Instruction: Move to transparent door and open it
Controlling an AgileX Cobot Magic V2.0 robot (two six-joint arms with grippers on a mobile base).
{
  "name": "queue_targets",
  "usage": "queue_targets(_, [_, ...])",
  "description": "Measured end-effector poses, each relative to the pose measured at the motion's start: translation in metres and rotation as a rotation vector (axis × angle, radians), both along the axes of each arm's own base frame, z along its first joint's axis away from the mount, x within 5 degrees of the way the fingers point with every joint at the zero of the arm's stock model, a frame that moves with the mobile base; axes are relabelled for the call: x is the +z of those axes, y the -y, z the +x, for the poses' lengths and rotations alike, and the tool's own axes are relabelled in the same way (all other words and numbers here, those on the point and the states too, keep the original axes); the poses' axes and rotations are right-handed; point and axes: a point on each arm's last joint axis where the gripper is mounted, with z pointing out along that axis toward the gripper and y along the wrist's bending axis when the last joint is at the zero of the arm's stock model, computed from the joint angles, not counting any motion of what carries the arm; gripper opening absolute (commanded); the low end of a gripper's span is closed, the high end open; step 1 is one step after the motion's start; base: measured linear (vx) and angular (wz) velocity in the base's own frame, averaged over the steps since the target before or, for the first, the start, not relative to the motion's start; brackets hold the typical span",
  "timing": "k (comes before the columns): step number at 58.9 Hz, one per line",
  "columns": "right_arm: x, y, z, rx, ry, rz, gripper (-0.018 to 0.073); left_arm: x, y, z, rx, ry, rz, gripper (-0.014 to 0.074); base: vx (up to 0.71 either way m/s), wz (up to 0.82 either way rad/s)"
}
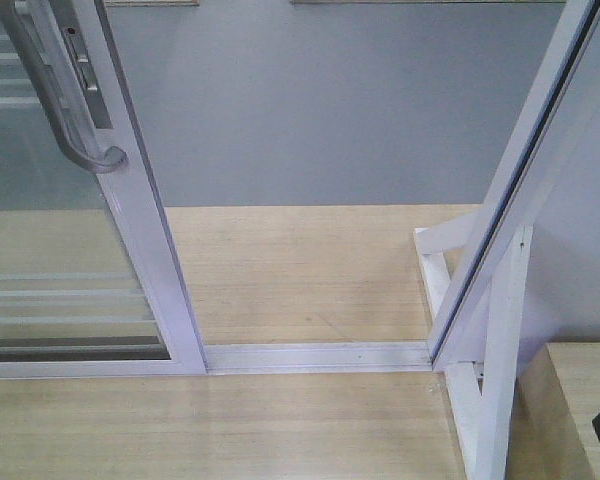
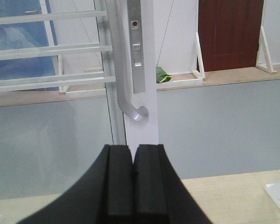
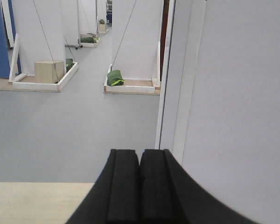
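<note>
The transparent door stands at the left of the front view, slid aside, with a gap to the white jamb on the right. Its curved silver handle and lock plate are at the top left. In the left wrist view the door's white frame and handle are straight ahead, just above my left gripper, which is shut and empty. My right gripper is shut and empty, facing the open gap beside the white jamb.
A white floor track crosses the wooden floor between door and jamb. Grey floor lies beyond. White wall stands with braces, a green bag, a box and a brown door are farther off.
</note>
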Motion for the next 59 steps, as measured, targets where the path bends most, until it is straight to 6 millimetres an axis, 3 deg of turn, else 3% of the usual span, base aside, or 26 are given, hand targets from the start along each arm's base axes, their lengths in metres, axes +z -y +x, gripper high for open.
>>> queue_targets(59, [-0.001, 0.0, 0.0, 0.0, -0.01, -0.004, -0.0008, 0.0001, 0.0, 0.0, 0.0, 0.001, 0.001, -0.0007, 0.0, 0.0])
